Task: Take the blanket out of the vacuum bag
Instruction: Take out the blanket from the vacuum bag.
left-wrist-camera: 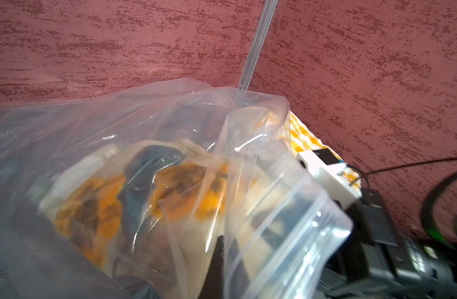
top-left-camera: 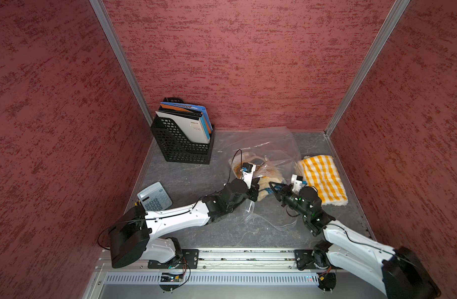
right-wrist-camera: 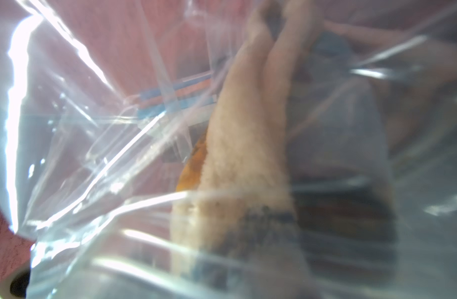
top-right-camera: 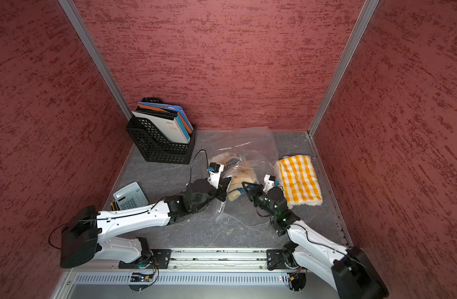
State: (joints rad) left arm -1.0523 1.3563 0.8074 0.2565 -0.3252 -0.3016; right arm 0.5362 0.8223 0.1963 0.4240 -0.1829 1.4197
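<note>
The clear vacuum bag lies crumpled at the back middle of the table. A cream blanket with orange and blue patches sits partly inside it, one end poking out of the mouth. My left gripper is shut on the bag's plastic by the zip-seal strip; one dark finger shows behind the film. My right gripper is shut on the blanket's protruding end. In the right wrist view the blanket runs toward the jaws under glaring plastic.
A yellow-and-white checked cloth lies folded to the right of the bag, behind my right arm. A black mesh file holder with folders stands back left. A calculator lies near the left wall. Red walls close in three sides.
</note>
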